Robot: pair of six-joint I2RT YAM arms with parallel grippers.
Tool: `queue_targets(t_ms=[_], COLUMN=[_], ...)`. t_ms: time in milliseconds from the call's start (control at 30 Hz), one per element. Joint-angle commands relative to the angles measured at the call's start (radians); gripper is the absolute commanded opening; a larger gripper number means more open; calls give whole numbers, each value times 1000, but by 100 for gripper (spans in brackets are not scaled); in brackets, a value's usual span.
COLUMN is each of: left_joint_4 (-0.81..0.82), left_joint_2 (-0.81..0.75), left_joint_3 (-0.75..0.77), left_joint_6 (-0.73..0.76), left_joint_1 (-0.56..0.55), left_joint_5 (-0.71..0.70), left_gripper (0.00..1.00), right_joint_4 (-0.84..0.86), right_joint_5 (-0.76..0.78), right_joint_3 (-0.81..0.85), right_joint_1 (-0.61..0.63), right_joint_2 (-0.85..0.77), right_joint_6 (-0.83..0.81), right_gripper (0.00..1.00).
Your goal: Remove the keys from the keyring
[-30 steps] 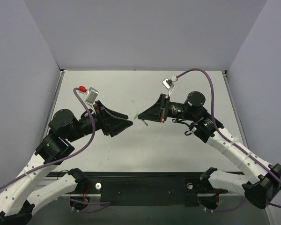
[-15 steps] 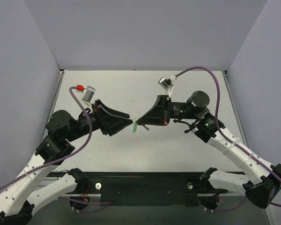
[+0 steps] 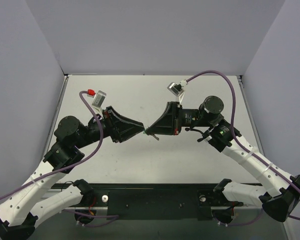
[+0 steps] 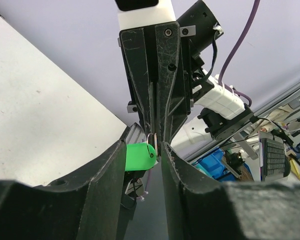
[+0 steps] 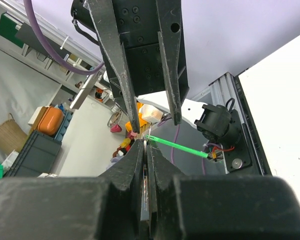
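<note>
Right tool (image 5: 146, 145), fully closed, pinches the key (image 3: 155, 136); the green keyring (image 4: 140, 156) hangs down toward the table, just beyond the half-open left tool (image 4: 144, 147) fingers.

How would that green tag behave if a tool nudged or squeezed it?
The green tag looks like thin flat plastic, a straight sliver edge-on in the right wrist view, so probably stiff and light. Joined only by a small ring, it would likely swing when nudged. Its smooth faces might slip in the left tool.
</note>
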Motion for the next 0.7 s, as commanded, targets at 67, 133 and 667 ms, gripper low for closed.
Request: queue_targets(t_ms=[67,133,667], left_joint_4=[83,86,95], left_joint_2=[7,10,24], left_joint_3=[5,4,-6], left_joint_6=[-14,-15,-31], left_joint_1=[-3,-6,-26], left_joint_5=[27,32,32], left_gripper=[37,35,15], right_joint_4=[19,13,-45], right_joint_5=[-23,-23,-29], right_joint_3=[50,55,95], right_joint_1=[13,13,16], right_joint_2=[0,1,13], right_joint_6=[-42,-44,-84], right_gripper=[0,0,0])
